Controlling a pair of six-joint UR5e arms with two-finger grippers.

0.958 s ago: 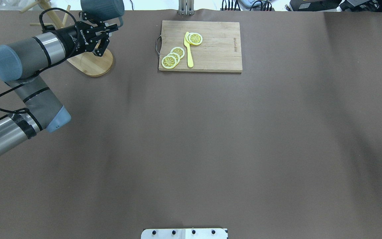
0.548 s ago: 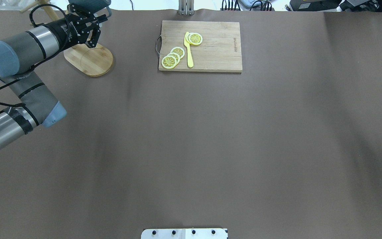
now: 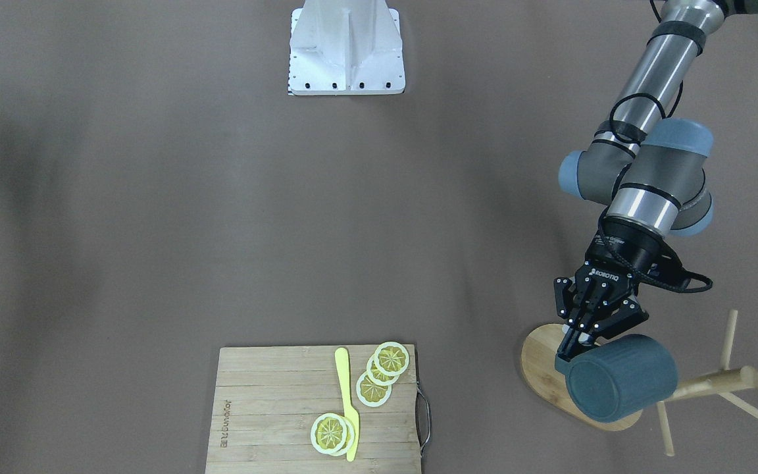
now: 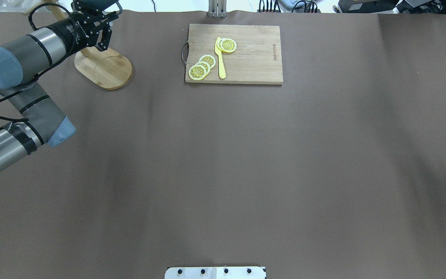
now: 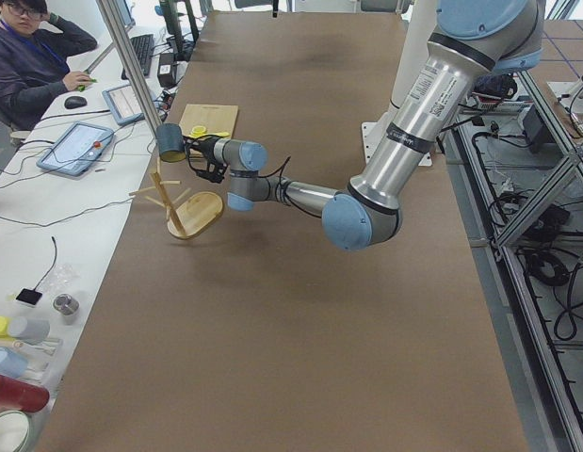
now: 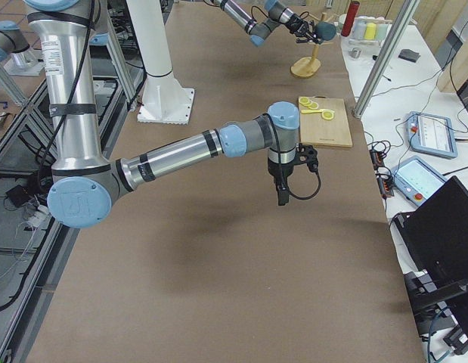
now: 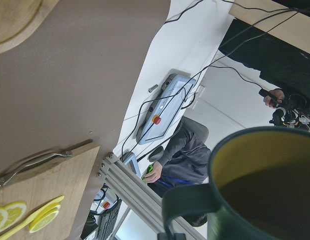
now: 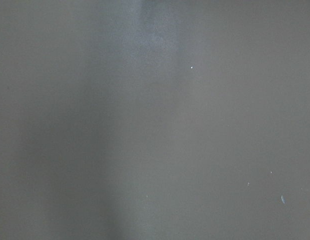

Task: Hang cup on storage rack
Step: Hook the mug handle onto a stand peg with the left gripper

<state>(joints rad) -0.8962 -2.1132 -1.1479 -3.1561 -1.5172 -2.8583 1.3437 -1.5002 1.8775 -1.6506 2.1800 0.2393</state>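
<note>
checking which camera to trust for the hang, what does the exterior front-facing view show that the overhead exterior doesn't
Front-facing only: the whole cup, lying on its side in the left gripper, and the mug tree with its full post and pegs.

Overhead only: cables beyond the table's far edge. Here the frame's top edge cuts off most of the cup and the mug tree's post.

Both: the cutting board, the lemon slices, the yellow knife, the left arm and the mug tree's oval base.
</note>
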